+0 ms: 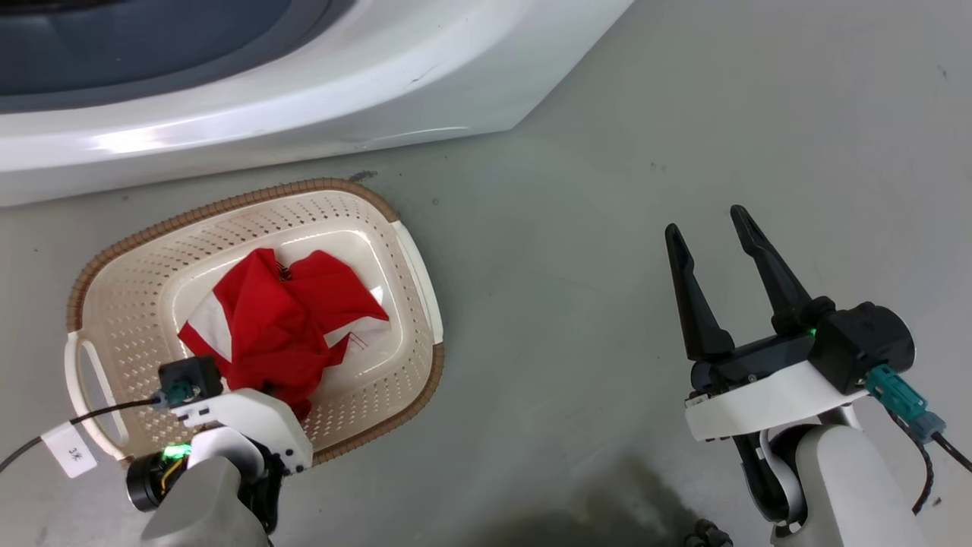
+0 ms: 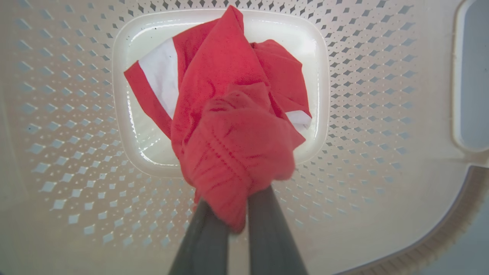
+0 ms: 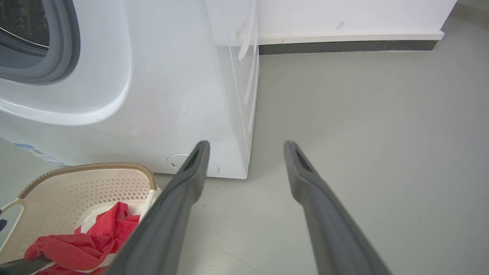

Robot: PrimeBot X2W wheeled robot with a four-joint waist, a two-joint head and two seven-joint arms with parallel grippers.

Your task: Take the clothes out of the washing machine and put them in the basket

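Note:
The clothes (image 1: 288, 319), red with white panels, lie bunched in the middle of the cream basket (image 1: 228, 201) on the floor in front of the washing machine (image 1: 304, 114). My left gripper (image 2: 231, 217) hangs over the basket's near side, shut on a red fold of the clothes (image 2: 229, 114), its fingertips buried in the fabric. Off to the right, my right gripper (image 1: 705, 220) is open above bare floor and holds nothing. The right wrist view shows the same open gripper (image 3: 247, 144), with the basket (image 3: 88, 168) and clothes (image 3: 88, 244) at lower left and the washing machine (image 3: 153, 95) behind.
Grey floor (image 1: 577, 304) stretches between the basket and my right arm. The washer's grey-rimmed porthole (image 3: 57, 57) is at the upper left of the right wrist view. A white wall with a dark baseboard (image 3: 344, 46) runs behind.

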